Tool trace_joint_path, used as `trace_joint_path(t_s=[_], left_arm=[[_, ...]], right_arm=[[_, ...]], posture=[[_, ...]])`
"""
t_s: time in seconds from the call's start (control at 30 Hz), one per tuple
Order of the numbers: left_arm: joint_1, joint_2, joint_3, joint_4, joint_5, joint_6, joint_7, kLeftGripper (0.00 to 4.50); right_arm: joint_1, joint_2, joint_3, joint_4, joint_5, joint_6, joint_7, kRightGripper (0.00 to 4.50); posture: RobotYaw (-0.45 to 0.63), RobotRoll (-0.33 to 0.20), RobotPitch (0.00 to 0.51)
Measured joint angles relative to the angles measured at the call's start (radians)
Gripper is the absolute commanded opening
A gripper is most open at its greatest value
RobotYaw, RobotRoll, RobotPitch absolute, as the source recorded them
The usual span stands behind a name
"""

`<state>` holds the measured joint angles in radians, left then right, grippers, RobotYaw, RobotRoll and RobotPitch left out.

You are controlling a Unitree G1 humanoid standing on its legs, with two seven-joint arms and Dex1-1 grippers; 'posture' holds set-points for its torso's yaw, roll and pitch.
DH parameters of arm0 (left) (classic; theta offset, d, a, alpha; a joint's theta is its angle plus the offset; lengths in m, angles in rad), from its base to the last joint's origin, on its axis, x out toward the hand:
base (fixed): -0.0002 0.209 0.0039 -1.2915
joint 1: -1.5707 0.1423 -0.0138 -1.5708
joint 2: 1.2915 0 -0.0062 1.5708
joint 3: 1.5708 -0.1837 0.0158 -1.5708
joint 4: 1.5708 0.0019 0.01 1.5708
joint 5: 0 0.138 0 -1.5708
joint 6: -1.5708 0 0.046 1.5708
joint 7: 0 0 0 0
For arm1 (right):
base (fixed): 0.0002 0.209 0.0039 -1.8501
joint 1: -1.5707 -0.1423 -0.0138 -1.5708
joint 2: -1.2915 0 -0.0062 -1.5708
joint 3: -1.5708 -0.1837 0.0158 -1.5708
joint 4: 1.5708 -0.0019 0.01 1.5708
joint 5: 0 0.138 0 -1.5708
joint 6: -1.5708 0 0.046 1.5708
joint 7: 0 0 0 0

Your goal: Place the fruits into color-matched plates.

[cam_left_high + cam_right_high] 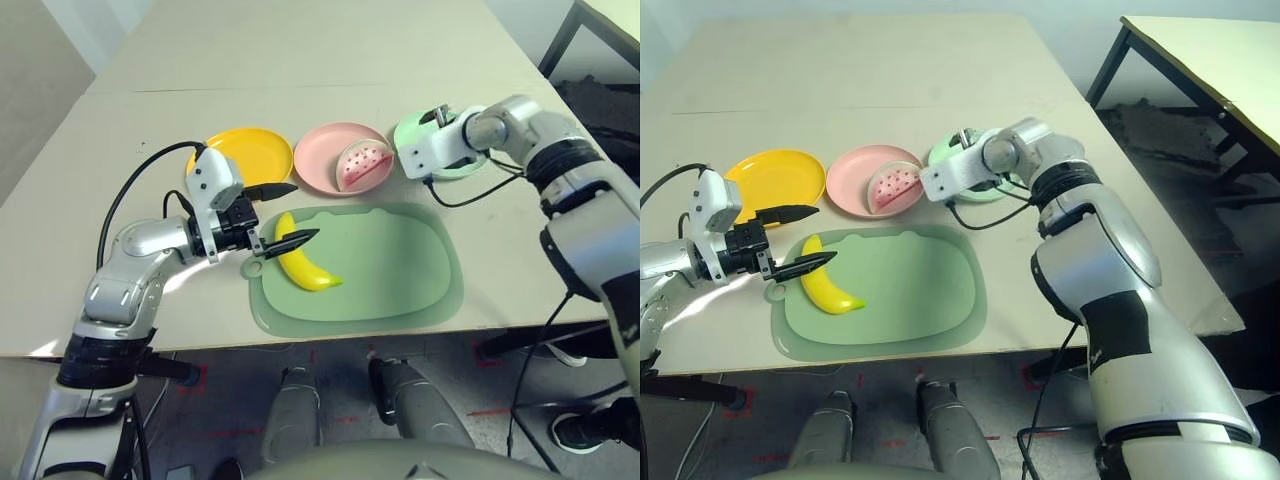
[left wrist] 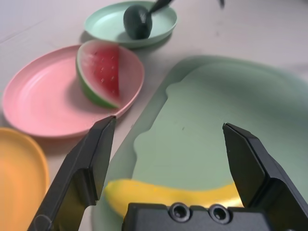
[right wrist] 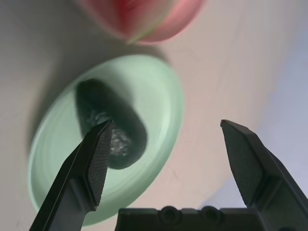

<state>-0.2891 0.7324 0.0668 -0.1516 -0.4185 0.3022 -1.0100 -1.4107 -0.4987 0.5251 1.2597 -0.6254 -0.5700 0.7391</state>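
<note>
The yellow banana (image 1: 305, 265) lies on the left part of the green mat. My left gripper (image 1: 283, 213) is open just above the banana's far end, one finger on each side of it; the left wrist view shows the banana (image 2: 173, 197) low between the open fingers. The watermelon wedge (image 1: 363, 165) rests in the pink plate (image 1: 320, 150). Nothing lies in the yellow plate (image 1: 250, 150). The dark green avocado (image 3: 110, 125) lies in the mint green plate (image 3: 159, 91). My right gripper (image 3: 166, 127) hovers open over that plate (image 1: 412, 132), holding nothing.
The large green mat (image 1: 400, 260) covers the table's front middle, close to the front edge. Black cables hang from both wrists (image 1: 470, 195). A second table (image 1: 1210, 50) stands beyond the right side.
</note>
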Motion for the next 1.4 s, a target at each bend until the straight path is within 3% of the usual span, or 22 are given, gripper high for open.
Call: trace_joint_path(t_s=[0.07,0.17,0.43,0.67,0.83,0.97,1.2,1.4], left_arm=[[0.009,0.000,0.001,0.000,0.000,-0.005,-0.001,4.50],[0.014,0.002,0.006,0.000,-0.004,-0.004,-0.003,4.50],[0.013,0.017,0.053,-0.009,-0.114,0.056,-0.057,4.50],[0.058,0.065,0.084,-0.010,-0.139,0.068,-0.093,4.50],[0.063,0.109,0.089,0.001,-0.114,0.037,-0.115,4.50],[0.057,0.175,0.057,0.080,0.002,-0.100,-0.171,4.50],[-0.041,0.242,-0.049,0.225,0.151,-0.344,-0.318,4.50],[-0.169,0.234,-0.130,0.290,0.182,-0.456,-0.439,4.50]], right_arm=[[0.055,-0.009,-0.043,-0.061,0.066,0.000,0.066,4.48],[0.224,-0.014,-0.122,-0.229,0.204,0.066,0.204,4.48],[0.609,-0.047,-0.293,-0.868,0.578,0.541,0.461,4.48],[0.814,-0.078,-0.386,-1.126,0.823,0.784,0.542,4.48],[0.955,-0.079,-0.415,-1.167,0.923,0.762,0.583,4.48],[1.044,-0.055,-0.418,-1.168,0.944,0.681,0.600,4.48],[1.089,-0.025,-0.421,-1.169,0.979,0.634,0.591,4.48],[1.092,-0.003,-0.420,-1.146,0.976,0.600,0.547,4.48]], posture=[[-0.01,0.000,0.189],[-0.02,0.000,0.194],[-0.02,0.000,0.198],[-0.02,0.000,0.200],[-0.01,0.000,0.202],[-0.01,0.000,0.199],[-0.03,0.000,0.193],[-0.05,0.000,0.189]])
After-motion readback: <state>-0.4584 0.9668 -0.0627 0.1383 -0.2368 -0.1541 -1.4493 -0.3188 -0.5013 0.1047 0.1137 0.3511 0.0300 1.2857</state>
